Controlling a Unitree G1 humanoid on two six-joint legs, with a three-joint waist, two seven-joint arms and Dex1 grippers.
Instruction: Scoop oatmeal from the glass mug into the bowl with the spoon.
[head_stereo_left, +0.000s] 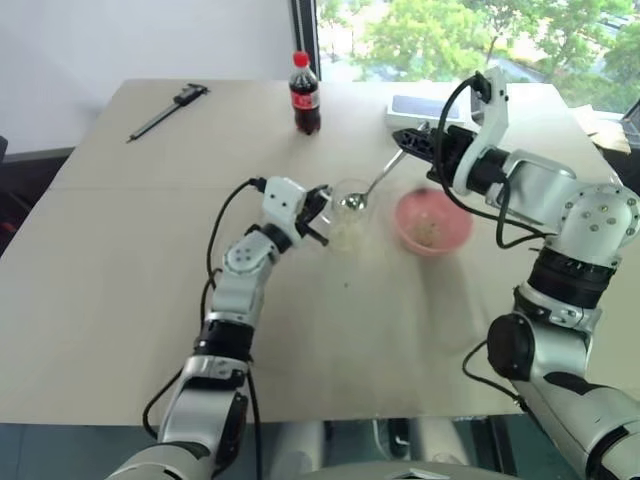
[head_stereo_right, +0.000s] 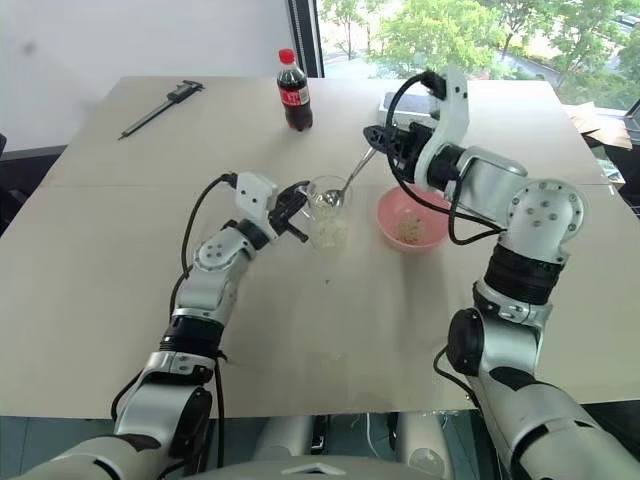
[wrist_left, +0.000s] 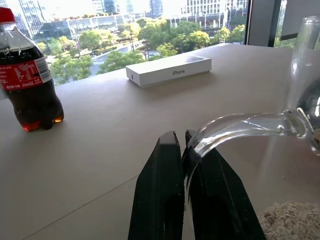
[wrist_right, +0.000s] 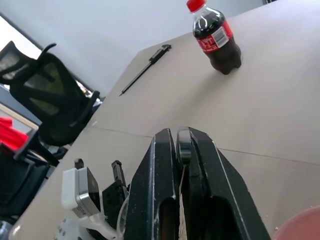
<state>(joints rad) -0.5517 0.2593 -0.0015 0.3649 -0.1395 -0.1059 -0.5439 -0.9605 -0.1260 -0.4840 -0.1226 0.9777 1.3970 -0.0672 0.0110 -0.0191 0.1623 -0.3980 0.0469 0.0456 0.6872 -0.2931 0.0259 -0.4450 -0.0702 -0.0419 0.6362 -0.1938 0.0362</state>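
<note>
The left hand (wrist_left: 182, 145) is clamped on the glass mug (head_stereo_right: 328, 212) handle, mid-counter (head_stereo_left: 120, 280). The right hand (wrist_right: 177, 145) pinches the spoon (head_stereo_right: 345, 185), its tip over the mug beside the bowl (head_stereo_right: 410, 222).

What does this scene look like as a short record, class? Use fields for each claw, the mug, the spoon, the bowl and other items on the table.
left claw: shut on the glass mug's handle
right claw: shut on the spoon's handle
glass mug: upright on the table, oatmeal in its bottom
spoon: tilted, its oval end at the mug's rim
bowl: pink, beside the mug, some oatmeal inside
other items: cola bottle, caliper, white box
</note>
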